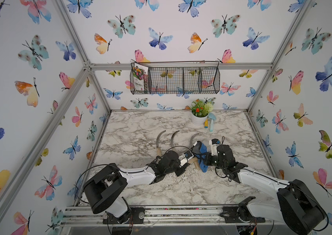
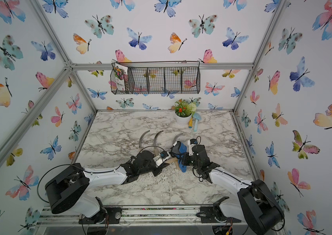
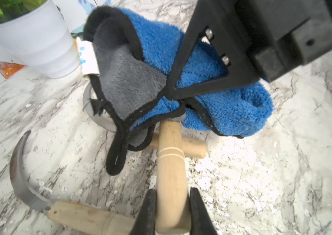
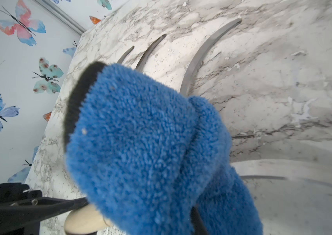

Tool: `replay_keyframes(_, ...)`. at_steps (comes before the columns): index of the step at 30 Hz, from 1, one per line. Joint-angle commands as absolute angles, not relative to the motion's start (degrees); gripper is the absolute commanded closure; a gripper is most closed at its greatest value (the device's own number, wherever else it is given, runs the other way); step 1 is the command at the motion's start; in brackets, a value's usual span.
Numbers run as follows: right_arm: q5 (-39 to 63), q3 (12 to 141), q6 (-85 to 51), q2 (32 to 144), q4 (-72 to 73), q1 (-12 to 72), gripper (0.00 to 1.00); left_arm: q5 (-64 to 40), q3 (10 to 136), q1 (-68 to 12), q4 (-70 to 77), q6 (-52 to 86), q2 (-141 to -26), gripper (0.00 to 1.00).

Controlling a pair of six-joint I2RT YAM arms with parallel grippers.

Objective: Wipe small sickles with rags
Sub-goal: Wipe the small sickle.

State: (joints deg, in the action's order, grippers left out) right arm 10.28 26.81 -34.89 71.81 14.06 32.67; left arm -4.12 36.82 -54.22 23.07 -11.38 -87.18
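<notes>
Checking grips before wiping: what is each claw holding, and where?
Left claw clamps a grey-bladed, wooden-handled sickle near its handle's end; right claw pinches the blue terry rag at its black-trimmed edge.

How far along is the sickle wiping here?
Done: unclear, nothing shows a finished one. In hand: the left gripper clamps one sickle by its handle, and the right gripper holds the rag over its blade end. Left: up to three more sickles lying on the table.

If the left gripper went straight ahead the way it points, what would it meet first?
Probably the rag, pinched by the right gripper, bunched over the sickle handle the left gripper clamps.
</notes>
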Motion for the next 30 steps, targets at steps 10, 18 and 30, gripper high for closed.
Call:
replay_keyframes(10,12.0,21.9,-40.9,63.0,17.4,42.8,0.98,-6.0,37.8,-56.8,27.7,-7.5,-81.2,1.0)
replay_keyframes(18,-9.7,26.0,-39.5,66.2,4.7,42.6,0.98,-4.0,31.8,-57.0,33.5,-6.8,-78.7,1.0)
replay_keyframes(30,-0.1,27.6,-39.9,66.4,9.4,48.2,0.98,-4.1,31.0,-57.1,34.9,-6.1,-78.8,1.0)
